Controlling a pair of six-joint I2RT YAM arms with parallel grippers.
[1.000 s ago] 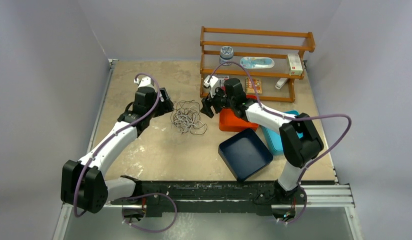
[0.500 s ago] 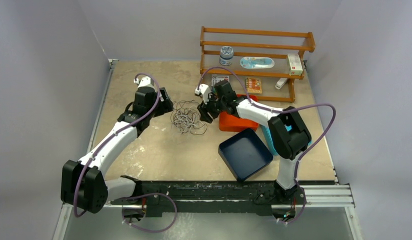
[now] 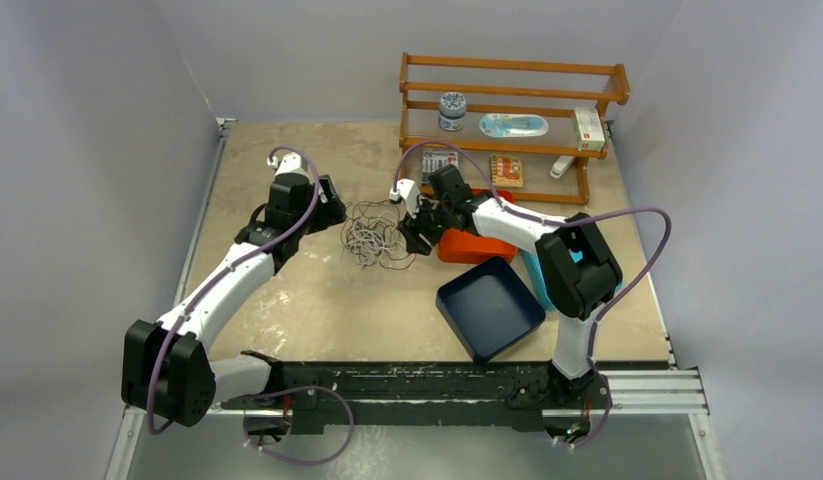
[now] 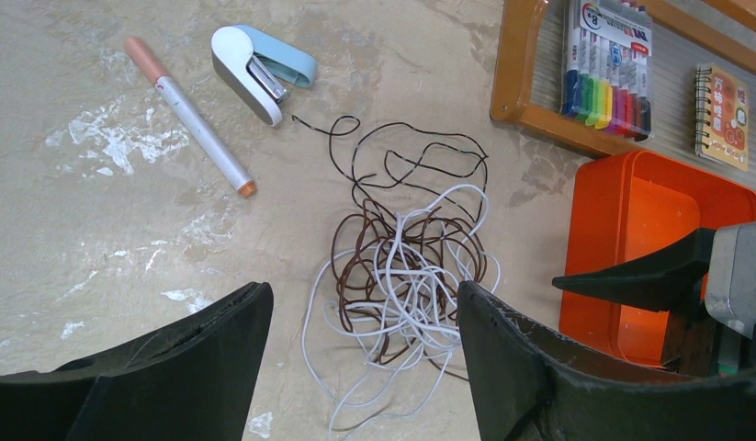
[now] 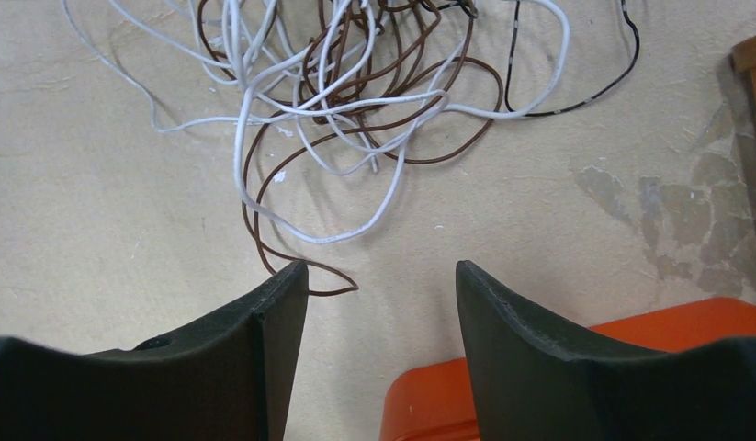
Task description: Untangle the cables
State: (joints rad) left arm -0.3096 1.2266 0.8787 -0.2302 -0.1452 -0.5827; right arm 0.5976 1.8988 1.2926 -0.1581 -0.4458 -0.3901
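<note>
Your left gripper (image 4: 363,299): fingers spread wide, nothing held; it hangs over the lower edge of the cables (image 4: 401,266) in the left wrist view, with the heap showing in the gap between the fingers.
Your right gripper (image 5: 381,276): fingers likewise wide apart and holding nothing; a brown loop end lies just beside the left-hand finger in the right wrist view, and you cannot tell whether it touches.
Cables (image 3: 372,235): one tangled heap, centre of the top view, flat on the table (image 3: 287,300), between the two grippers; white strands wound through brown ones, with a thin black strand looping out towards the top of the left wrist view.
Orange tray (image 4: 649,220): right of the heap, right side of the left wrist view; your right gripper (image 3: 412,232) sits at its left edge in the top view.
Stapler (image 4: 259,69): pale blue and white, upper left of the left wrist view, near the black strand's end.
Pen (image 4: 190,115): white, orange-tipped, left of the stapler, lying diagonally.
Marker set (image 4: 603,69) and small notebook (image 4: 723,115): upper right, on the lowest shelf of the wooden rack (image 3: 512,95).
Navy tray (image 3: 490,308): lower right of centre, top view, below the orange tray.
</note>
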